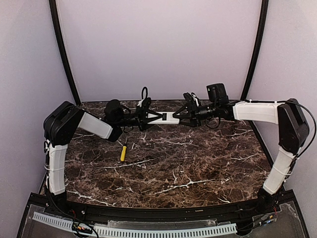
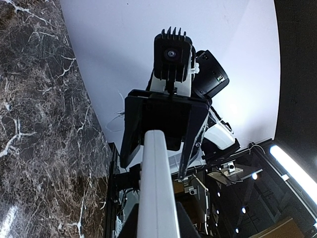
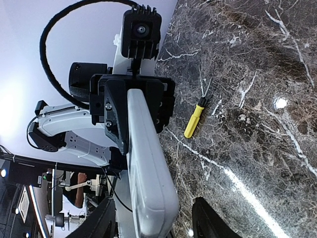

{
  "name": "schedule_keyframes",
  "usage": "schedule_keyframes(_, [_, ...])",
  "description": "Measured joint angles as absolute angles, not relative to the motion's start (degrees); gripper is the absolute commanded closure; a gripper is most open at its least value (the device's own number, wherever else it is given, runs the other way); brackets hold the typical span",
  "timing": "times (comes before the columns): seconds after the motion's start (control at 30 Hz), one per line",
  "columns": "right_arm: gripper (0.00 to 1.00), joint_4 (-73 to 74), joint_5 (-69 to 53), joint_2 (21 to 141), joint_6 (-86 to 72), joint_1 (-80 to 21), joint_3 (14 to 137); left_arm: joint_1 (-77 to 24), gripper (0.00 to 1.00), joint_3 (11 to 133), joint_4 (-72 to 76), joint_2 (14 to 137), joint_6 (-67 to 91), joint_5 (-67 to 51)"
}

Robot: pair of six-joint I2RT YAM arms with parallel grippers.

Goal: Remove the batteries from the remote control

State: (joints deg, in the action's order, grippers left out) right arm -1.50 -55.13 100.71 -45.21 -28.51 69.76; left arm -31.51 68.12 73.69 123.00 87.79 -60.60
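Remote control (image 1: pixel 169 118) held aloft near the desk's (image 1: pixel 208 163) far edge, back wall (image 1: pixel 158 49) close behind.
We find the left end effector (image 1: pixel 151 117) clamped on one end. The right end effector (image 1: pixel 184 117) straddles the other, fingers (image 3: pixel 213 220) off it. Nearward the desk lies open, save a yellow screwdriver (image 1: pixel 123 152). The remote reads as a plain white flat bar.

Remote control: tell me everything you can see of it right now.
The remote control is a slim white plastic-looking bar, held level above the marble table. The left fingers clamp one end; the right fingers straddle the other, not touching.
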Motion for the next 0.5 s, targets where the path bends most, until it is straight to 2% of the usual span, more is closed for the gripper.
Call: schedule_keyframes(0.5, [0.76, -3.40, -56.16, 101.47, -46.11, -28.64, 69.76, -32.47, 1.00, 68.23, 73.41, 123.00, 87.31, -60.64])
